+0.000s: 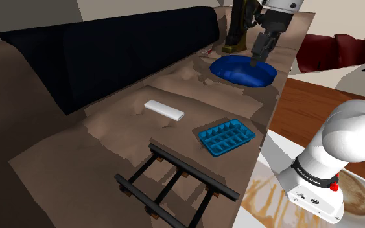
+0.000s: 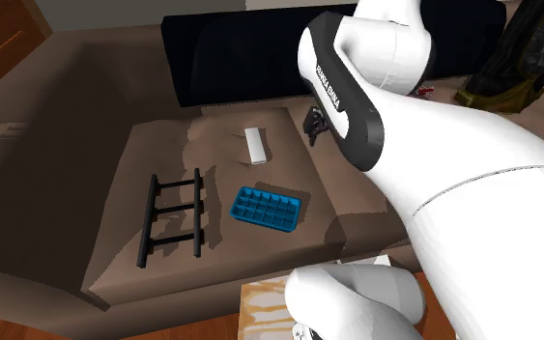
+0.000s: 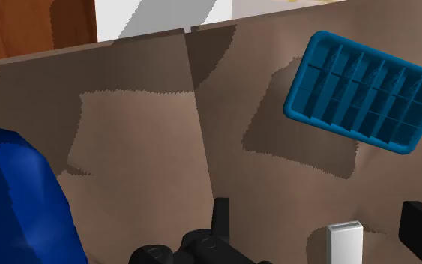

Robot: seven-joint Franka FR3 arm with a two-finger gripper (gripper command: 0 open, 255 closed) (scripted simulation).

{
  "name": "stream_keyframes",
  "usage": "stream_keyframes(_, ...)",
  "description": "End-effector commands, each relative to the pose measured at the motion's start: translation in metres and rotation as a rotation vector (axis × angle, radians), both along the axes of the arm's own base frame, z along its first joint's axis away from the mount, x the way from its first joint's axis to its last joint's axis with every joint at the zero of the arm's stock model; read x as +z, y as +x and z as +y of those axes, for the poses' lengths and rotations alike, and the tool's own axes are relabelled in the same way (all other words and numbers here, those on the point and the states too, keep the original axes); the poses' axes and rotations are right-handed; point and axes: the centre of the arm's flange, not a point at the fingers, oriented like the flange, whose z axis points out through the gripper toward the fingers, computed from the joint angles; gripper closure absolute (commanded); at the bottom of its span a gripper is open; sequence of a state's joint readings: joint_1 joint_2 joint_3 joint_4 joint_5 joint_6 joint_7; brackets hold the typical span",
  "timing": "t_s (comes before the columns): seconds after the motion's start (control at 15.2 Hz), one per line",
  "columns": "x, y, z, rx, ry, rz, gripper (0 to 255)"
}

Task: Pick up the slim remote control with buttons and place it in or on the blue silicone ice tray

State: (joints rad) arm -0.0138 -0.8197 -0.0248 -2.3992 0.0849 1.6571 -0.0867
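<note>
The slim white remote (image 1: 164, 110) lies flat on the brown surface, also seen in the second exterior view (image 2: 255, 145). The blue ice tray (image 1: 226, 136) sits a short way from it, toward the surface's front edge (image 2: 268, 209). My black gripper (image 1: 255, 62) hangs open to one side of a blue bowl (image 1: 244, 70), above and near the remote and holding nothing. In the wrist view the fingers (image 3: 220, 219) stand wide apart around the gripper's middle (image 3: 321, 225). One end of the remote (image 3: 344, 241) shows far below between them, untouched, with the tray (image 3: 363, 94) beyond.
A black ladder-like rack (image 1: 174, 184) lies on the surface beyond the tray from the bowl. A dark navy back cushion (image 1: 109, 52) runs along the far side. A dark, yellowish object (image 1: 234, 32) stands behind the bowl.
</note>
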Motion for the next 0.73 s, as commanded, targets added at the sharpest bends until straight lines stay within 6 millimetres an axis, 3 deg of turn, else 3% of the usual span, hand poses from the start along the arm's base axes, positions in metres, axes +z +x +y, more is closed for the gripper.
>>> stream_keyframes(0.0, 0.0, 0.0, 0.0, 0.0, 0.0, 0.0, 0)
stream_keyframes(0.66, -0.062, 0.1, 0.072, -0.009, -0.026, 0.039, 0)
